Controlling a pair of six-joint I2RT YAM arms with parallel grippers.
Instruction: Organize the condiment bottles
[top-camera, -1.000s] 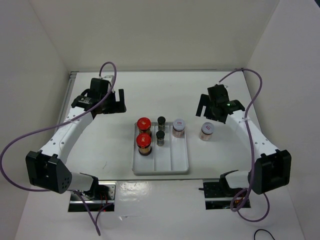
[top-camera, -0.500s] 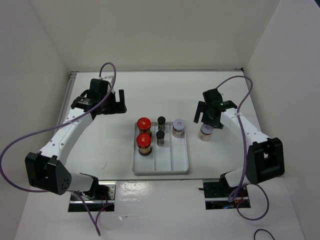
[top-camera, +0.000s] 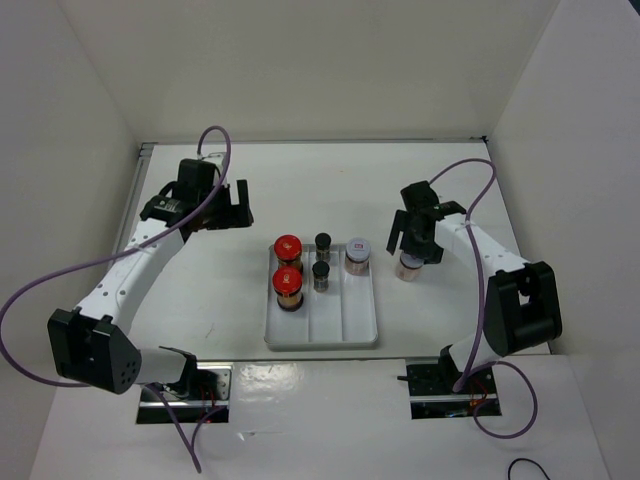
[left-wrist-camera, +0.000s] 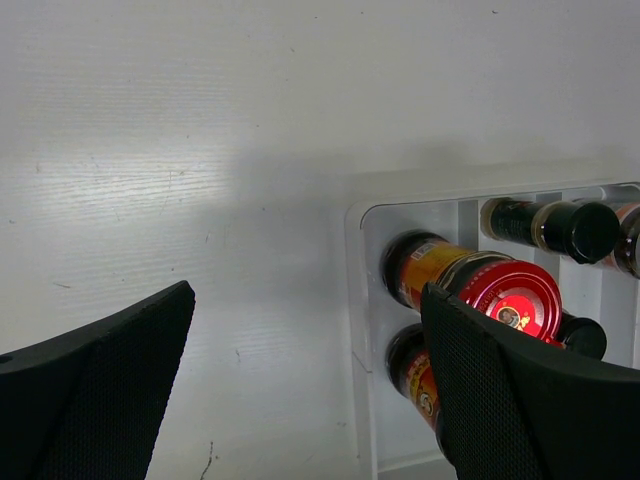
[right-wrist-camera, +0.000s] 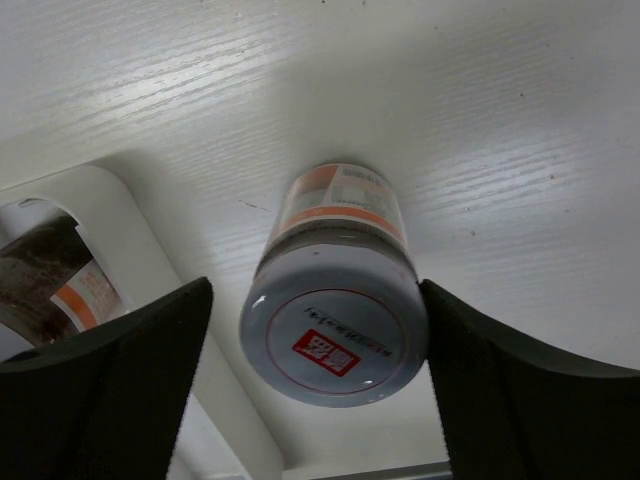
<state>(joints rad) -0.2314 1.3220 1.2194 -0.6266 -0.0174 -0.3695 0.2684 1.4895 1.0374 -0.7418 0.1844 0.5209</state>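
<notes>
Right claw (right-wrist-camera: 315, 385), wide open and empty, straddles the stray pale-lidded jar (right-wrist-camera: 335, 335): seemingly the grasp step. Next, close squarely, then lift into the tray (top-camera: 357, 333).

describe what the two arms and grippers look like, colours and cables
The left arm and right arm have white links and chunky black joint housings. A thin purple cable loops loosely along each. The left gripper and right gripper are black; their fingers are broad black blades with a fine mesh-like texture.
</notes>
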